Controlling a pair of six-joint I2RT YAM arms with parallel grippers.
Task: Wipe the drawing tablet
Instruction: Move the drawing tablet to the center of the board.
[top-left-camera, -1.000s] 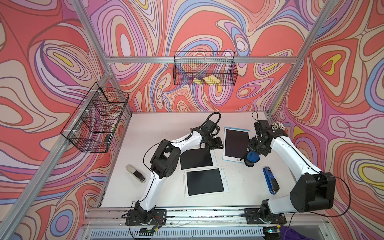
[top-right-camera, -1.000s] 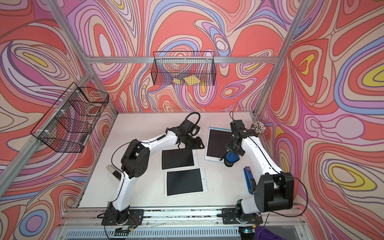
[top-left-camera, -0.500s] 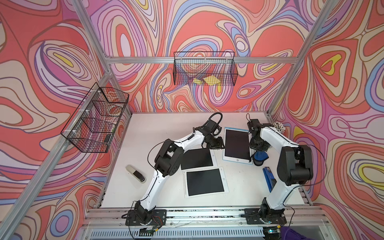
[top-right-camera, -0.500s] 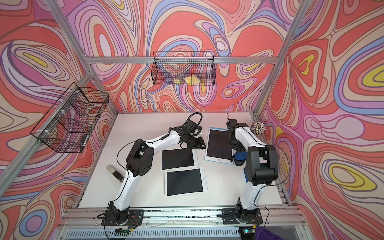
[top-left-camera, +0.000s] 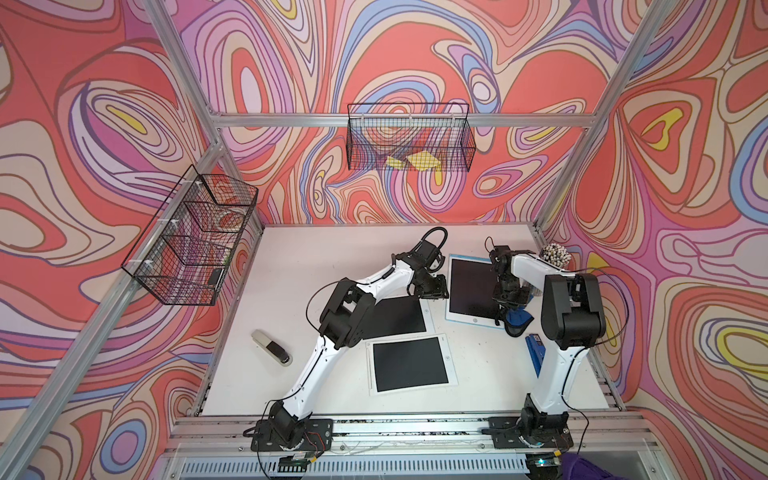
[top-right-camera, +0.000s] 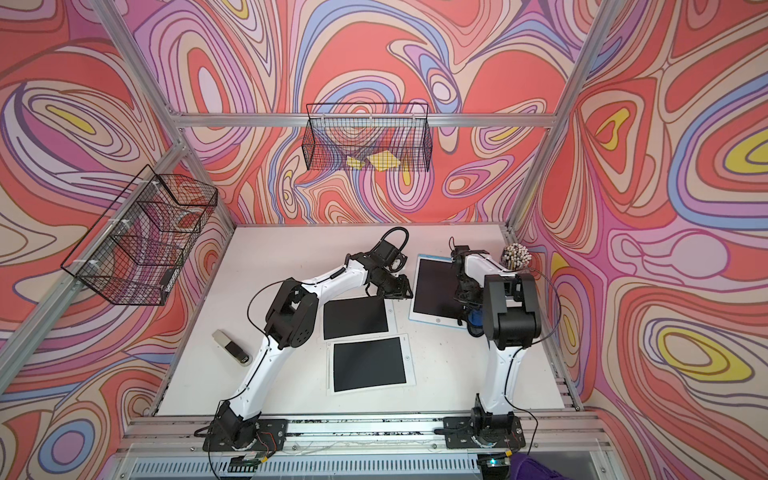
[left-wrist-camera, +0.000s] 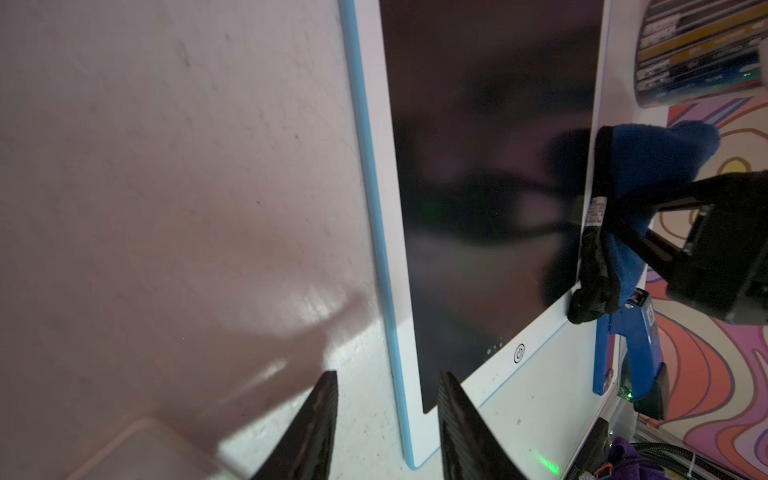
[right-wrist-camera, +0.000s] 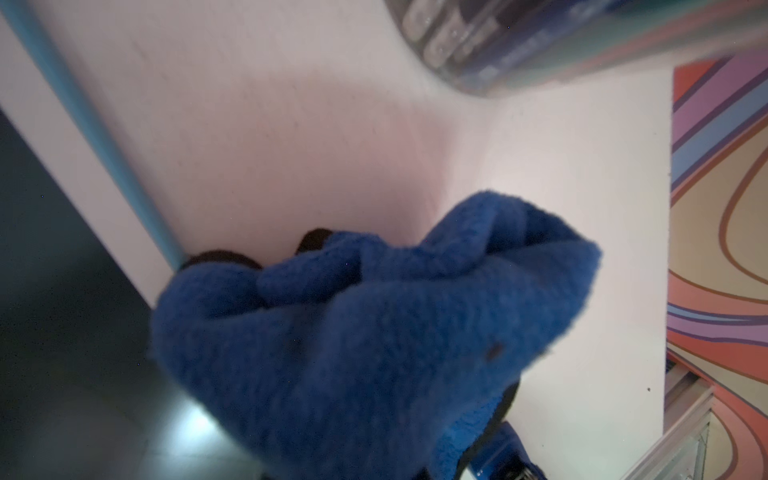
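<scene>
Wiping looks like the step in hand. The drawing tablet (top-left-camera: 471, 286), blue-rimmed with a dark screen, lies flat on the desk (top-left-camera: 316, 257), right of centre in both top views, between the two arms.

- The right gripper (top-left-camera: 508, 308) is clamped tight on a bunched blue cloth (right-wrist-camera: 374, 332).
- The cloth sits at the tablet's lower right edge, half on the white bezel and half off it.
- The left gripper (left-wrist-camera: 384, 432) is partly open and holds nothing. In the left wrist view the tablet's blue left edge runs between its fingertips. Contact: cannot tell.

To do it well, probably:
- Bring the cloth fully onto the screen, flatten the wad and press lightly.
- Sweep toward frame left in overlapping passes.
- Let the left gripper brace the far edge so the tablet doesn't slide.
- Stay off the power button (left-wrist-camera: 519, 354) on the lower bezel.
- Mind the blue stapler (top-left-camera: 534, 347) just below the cloth.

Containers:
- The wire basket (top-left-camera: 409, 137) on the back wall, upper centre, holds a couple of yellow sheets (top-left-camera: 415, 160). Paper or cloth: unclear.
- The compartmented wire basket (top-left-camera: 191, 237) on the left wall has one small dark item low down, too small to name.
- The pen cup (top-left-camera: 555, 255) at the desk's upper right, near the tablet, is packed with upright pens or pencils.
</scene>
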